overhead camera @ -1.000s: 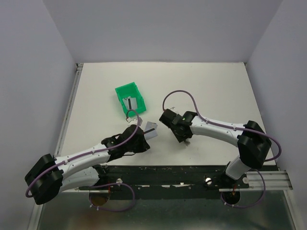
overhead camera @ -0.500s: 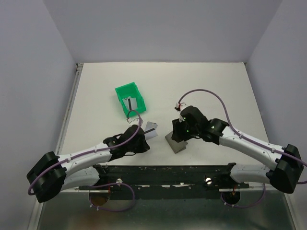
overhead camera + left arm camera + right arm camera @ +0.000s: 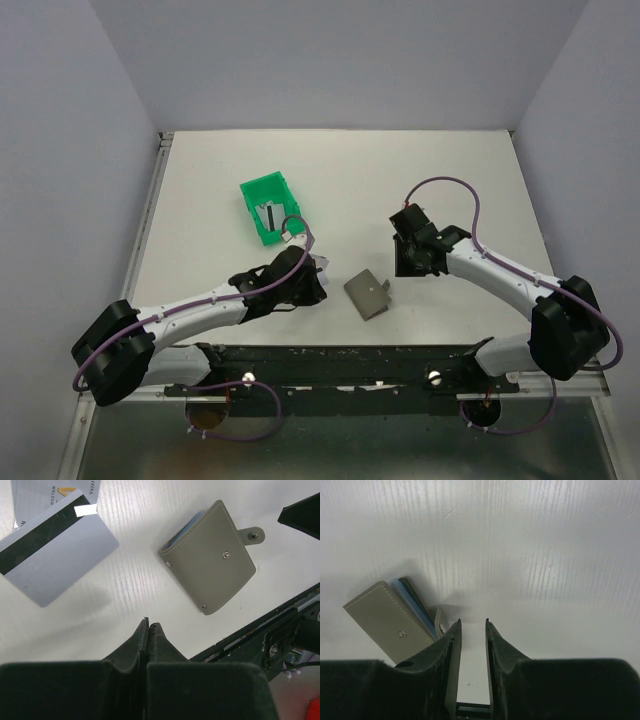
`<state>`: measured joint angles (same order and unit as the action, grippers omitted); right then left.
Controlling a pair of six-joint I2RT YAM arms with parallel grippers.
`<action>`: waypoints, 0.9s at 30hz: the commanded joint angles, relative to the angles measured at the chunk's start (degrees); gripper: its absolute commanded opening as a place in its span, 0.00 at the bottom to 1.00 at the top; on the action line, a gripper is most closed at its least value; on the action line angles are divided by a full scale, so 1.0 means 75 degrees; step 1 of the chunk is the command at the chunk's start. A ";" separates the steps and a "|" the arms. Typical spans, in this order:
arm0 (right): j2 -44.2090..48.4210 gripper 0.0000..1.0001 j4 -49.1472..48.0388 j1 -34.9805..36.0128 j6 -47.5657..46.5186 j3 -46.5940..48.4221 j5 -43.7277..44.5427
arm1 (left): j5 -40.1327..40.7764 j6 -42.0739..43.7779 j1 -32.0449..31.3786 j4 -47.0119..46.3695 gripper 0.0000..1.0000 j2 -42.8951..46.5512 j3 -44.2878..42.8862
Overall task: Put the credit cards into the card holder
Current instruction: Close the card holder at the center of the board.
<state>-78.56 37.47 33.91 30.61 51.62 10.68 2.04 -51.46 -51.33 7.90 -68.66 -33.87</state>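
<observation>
While my left claw (image 3: 149, 625) sits pinched shut and empty, the card holder (image 3: 210, 557) lies ahead-right of it, credit cards (image 3: 55, 560) ahead-left; my right claw (image 3: 472, 622) gapes narrowly, holding nothing.

i'm seeing the card holder (image 3: 368, 293) lying between my left arm (image 3: 200, 310) and right arm (image 3: 490, 272), a credit card (image 3: 273, 216) sitting in the green bin (image 3: 255, 190).

Card holder (image 3: 368, 293) on the table (image 3: 450, 180), credit cards (image 3: 57, 555) near its left, bin (image 3: 272, 208) farther back left
</observation>
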 commanded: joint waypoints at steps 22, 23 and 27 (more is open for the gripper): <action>0.0339 0.37 -0.1703 -0.0455 -0.0179 -0.1128 -0.1810 | -0.1960 0.0920 0.0024 -0.1909 0.00 -0.3184 -0.2071; 0.0281 0.37 -0.1727 -0.0490 -0.0191 -0.1140 -0.1868 | -0.1960 0.0897 0.0012 -0.1909 0.00 -0.3243 -0.2059; 0.0104 0.37 -0.1832 -0.0549 -0.0226 -0.1175 -0.2126 | -0.1960 0.0850 0.0000 -0.1932 0.00 -0.3419 -0.1977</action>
<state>-76.31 26.02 30.26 29.89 43.83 -1.65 -10.44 -44.69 -51.33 -4.25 -92.86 -49.15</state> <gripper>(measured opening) 0.372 0.021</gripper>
